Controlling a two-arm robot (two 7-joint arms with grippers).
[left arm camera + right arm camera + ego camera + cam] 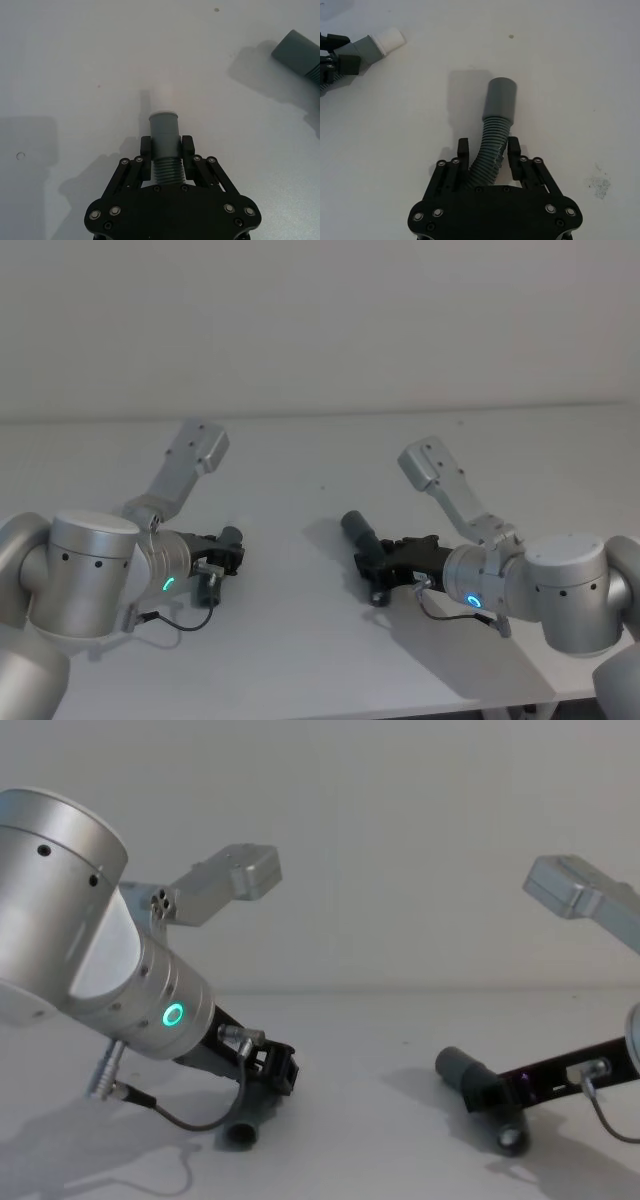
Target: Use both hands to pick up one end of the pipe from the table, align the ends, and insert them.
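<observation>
Pickup looks half done: low left in the head view the left gripper [228, 552] clamps the white-tipped hose piece [165, 131], right of centre the right gripper [372, 565] stands open around the wide-cuffed hose piece [500, 102], well apart across the tabletop [300, 470]; next, I'd say, close the right gripper, then turn the cuffs face-to-face.
</observation>
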